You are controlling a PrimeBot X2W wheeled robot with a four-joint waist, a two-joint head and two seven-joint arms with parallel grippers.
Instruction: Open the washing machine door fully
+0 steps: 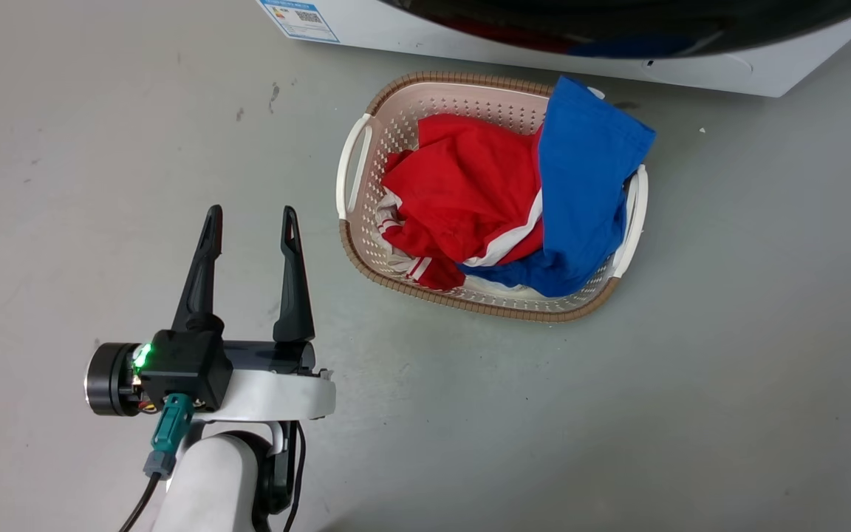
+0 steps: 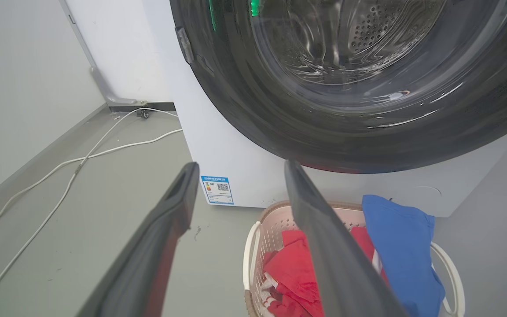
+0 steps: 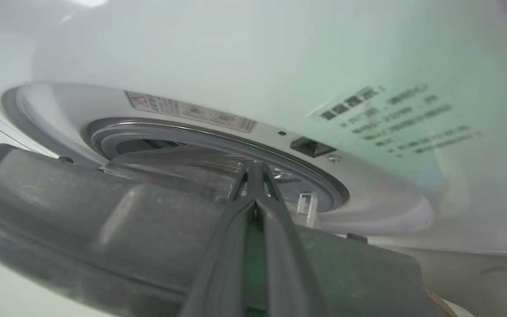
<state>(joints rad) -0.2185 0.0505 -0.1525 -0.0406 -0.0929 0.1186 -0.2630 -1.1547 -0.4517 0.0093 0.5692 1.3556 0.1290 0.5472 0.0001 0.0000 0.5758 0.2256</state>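
- The washing machine door (image 2: 280, 110) is that big glossy black disc on the front of the white machine, up off the floor. It sits just behind the laundry basket (image 1: 403, 118).
- From the right wrist view the door is already ajar. We're looking across its grey inner frame (image 3: 104, 229) at the rubber ring (image 3: 192, 132) and the latch slot (image 3: 310, 146) in the machine's front.
- Handling-wise, we'd guess it's rigid and fairly hefty, and it should swing on its hinge rather than lift. The black face looks slick, and the glass bowl (image 2: 346, 44) is no place to push hard.
- The best hold is probably the free rim by the clear latch hook (image 3: 308, 206), hooking behind it or pushing on the grey inner frame.
- The right gripper (image 3: 253, 167) has its fingers pinched together, with nothing visible between them. They lie across the door's inner frame with the tips up by the bowl. We can't tell if they're actually pressing on it.
- The left gripper (image 1: 252, 214) is spread wide and empty. It hangs over the floor beside the basket, well clear of the door.
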